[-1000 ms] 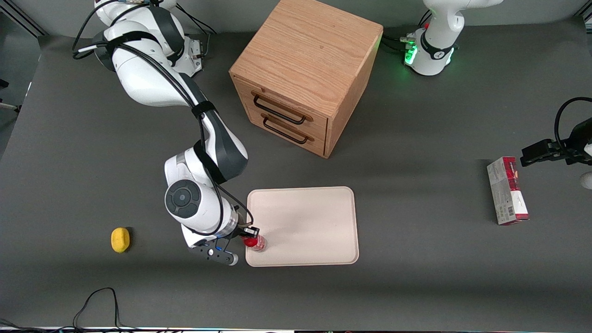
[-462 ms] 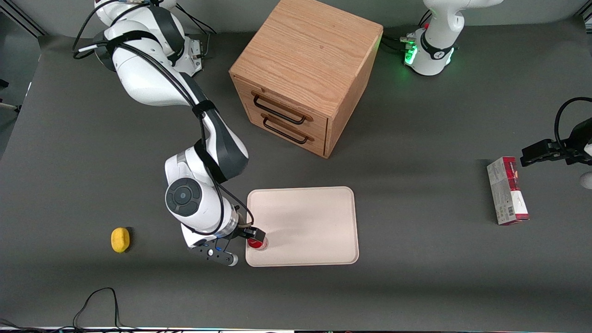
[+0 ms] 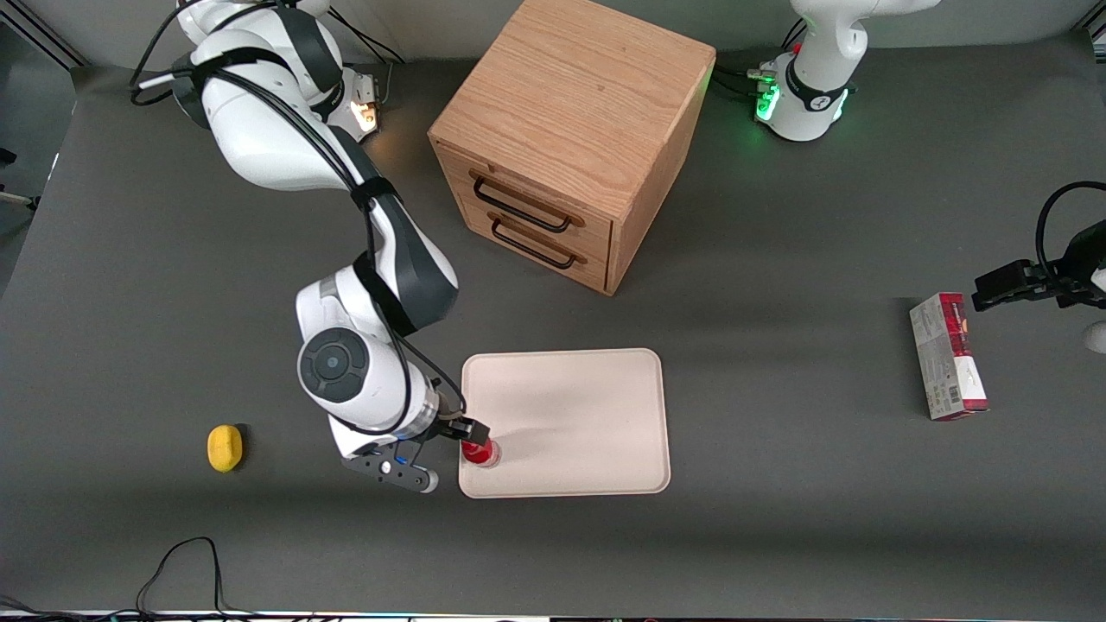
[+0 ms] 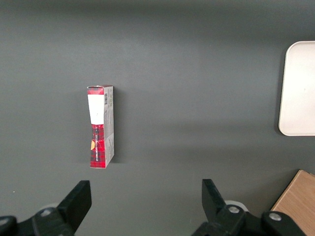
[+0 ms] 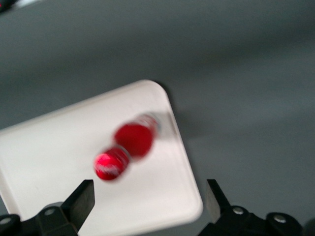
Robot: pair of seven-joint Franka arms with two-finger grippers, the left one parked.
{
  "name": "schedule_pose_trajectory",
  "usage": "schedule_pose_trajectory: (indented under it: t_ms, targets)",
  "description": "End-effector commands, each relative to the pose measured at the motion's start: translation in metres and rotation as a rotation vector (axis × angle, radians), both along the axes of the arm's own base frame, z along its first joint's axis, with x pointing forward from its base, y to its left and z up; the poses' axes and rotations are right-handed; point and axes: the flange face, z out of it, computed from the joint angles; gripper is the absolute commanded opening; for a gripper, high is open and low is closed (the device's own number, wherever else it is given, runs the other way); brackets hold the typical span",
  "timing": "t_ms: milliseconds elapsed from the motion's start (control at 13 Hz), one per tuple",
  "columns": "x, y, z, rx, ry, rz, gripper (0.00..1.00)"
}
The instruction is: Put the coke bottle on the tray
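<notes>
The coke bottle stands on the cream tray, just inside the tray's corner nearest the front camera at the working arm's end. In the right wrist view the coke bottle shows its red cap and label from above, on the tray. My gripper is beside the bottle, over the tray's edge. It is open and empty, and the bottle stands free of both fingers. The tray's end also shows in the left wrist view.
A wooden drawer cabinet stands farther from the front camera than the tray. A red-and-white carton lies toward the parked arm's end and also shows in the left wrist view. A small yellow object lies toward the working arm's end.
The bottle, held tilted over the tray's corner a second ago, now stands on the tray. My gripper has let go of it and risen slightly.
</notes>
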Motion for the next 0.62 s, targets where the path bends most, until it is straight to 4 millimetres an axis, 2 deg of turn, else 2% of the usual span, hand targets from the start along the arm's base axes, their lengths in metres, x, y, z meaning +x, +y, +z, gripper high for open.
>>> schedule_pose_trajectory:
  t_ms: [0, 231, 538]
  targets:
    - [-0.018, -0.052, 0.045, -0.02, 0.097, 0.093, 1.0]
    - [-0.061, -0.128, 0.081, 0.002, 0.144, 0.206, 1.0]
    - [-0.139, -0.228, 0.135, 0.02, 0.117, 0.33, 1.0]
